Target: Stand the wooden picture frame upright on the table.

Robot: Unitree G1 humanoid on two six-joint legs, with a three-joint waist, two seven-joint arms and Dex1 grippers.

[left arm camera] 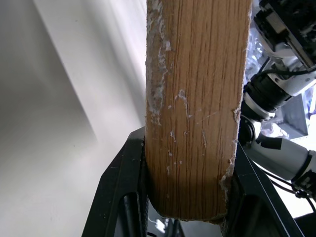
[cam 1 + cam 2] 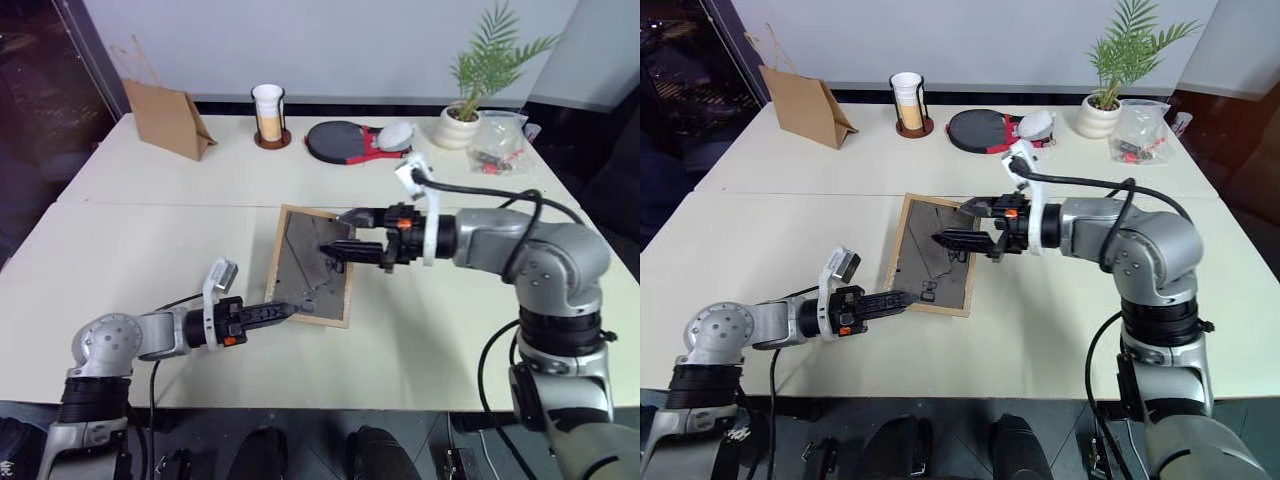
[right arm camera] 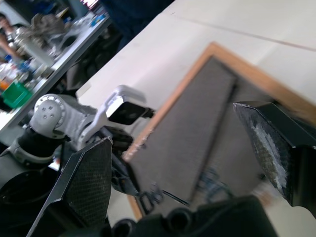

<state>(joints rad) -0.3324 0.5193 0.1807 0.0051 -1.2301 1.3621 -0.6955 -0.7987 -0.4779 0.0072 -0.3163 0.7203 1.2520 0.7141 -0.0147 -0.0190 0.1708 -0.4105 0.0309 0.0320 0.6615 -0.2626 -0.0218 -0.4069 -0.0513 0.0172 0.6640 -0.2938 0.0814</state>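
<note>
Wooden picture frame (image 2: 312,265): light, stiff, face-down above desk (image 2: 150,230) | left end effector (image 2: 283,312) pinches its 7 o'clock edge | right end effector (image 2: 345,232) wide open, empty, above back panel.

One wooden picture frame (image 2: 312,265), one paper bag (image 2: 166,118), one potted plant (image 2: 478,85), two table tennis paddles (image 2: 350,141)

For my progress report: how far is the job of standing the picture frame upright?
Done: the left gripper is shut on the near edge of the wooden picture frame, back panel facing up. In hand: the right gripper hangs open above the back. Left: the frame is not yet upright on the table.
</note>
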